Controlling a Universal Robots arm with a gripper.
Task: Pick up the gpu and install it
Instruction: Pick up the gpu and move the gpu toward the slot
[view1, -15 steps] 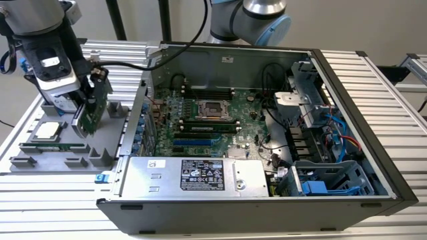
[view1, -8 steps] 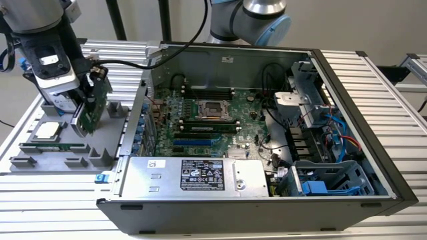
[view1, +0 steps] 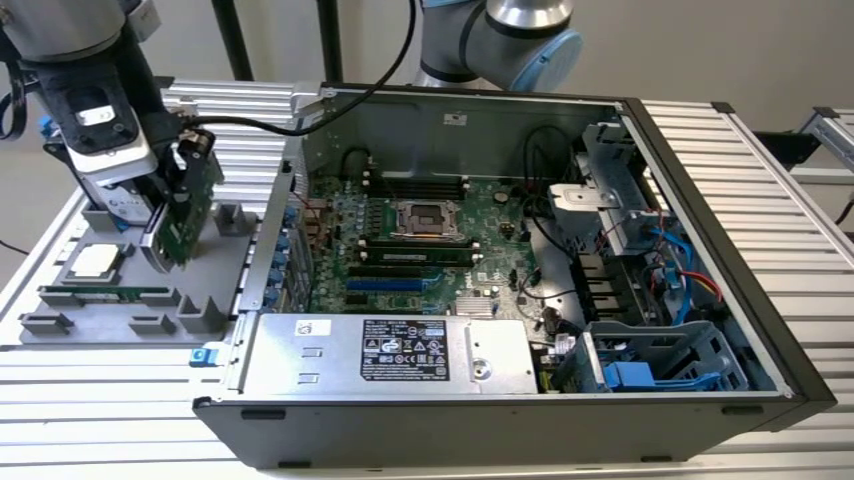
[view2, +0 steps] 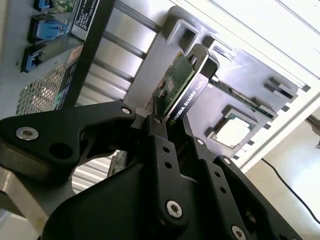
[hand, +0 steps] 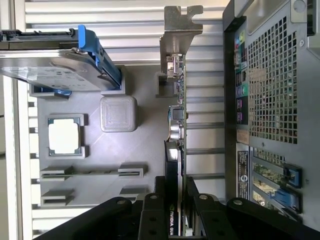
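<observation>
The gpu (view1: 195, 215) stands on edge, slightly tilted, over the grey parts tray (view1: 54, 330) at the exterior view's left, just outside the open computer case (view1: 694, 180). My gripper (view1: 175, 180) is shut on the card's upper edge. Both wrist views show the card edge-on between the black fingers: the gpu (hand: 176, 107) with its silver end bracket (hand: 178, 25) at the far end, and the gpu (view2: 184, 82) reaching away from the gripper (view2: 161, 122). I cannot tell whether its lower edge touches the tray. The motherboard (view1: 427, 250) lies exposed inside the case, with a blue slot (view1: 387, 284).
On the tray sit a silver hard drive with a blue frame (hand: 55, 70), a processor chip (view1: 94, 262) and a memory stick (view1: 107, 295). A power supply (view1: 387, 350) fills the case's near side. Cables and a drive cage (view1: 654, 360) crowd the exterior view's right.
</observation>
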